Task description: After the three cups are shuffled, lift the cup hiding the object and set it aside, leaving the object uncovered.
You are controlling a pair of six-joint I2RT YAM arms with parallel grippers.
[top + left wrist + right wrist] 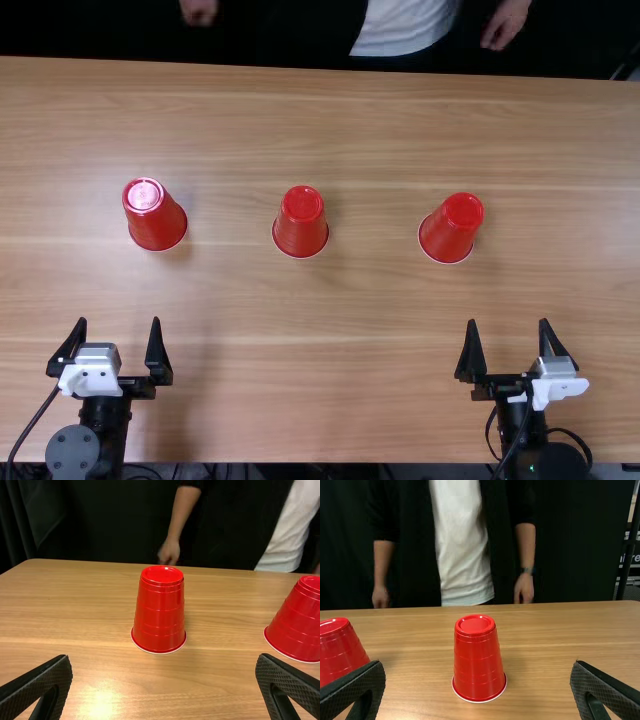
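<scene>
A: How was the left hand [117,326] set?

B: Released. It was spread wide with nothing in it, low over the near edge of the bench [320,120]. The right hand [507,326] was the same, well off to its side.

A: And the cups?

B: There were three red plastic cups, all turned upside down on the bench in a row across it. The left cup [153,215] stood ahead of the left hand, well apart from it and centred in that wrist's view. The right cup [450,229] stood ahead of the right hand in the same way, also well apart.

A: Where was the third?

B: The middle cup [301,223] stood between the other two, ahead of the open stretch of bench between the two hands. It showed off to one side from either wrist.

A: Were any of them touching?

B: No. Each cup stood apart from its neighbour, rim flat on the wood, and neither hand touched one.

A: Which one covered the object?

B: That could not be told. All three sat flat and let nothing show through.
</scene>
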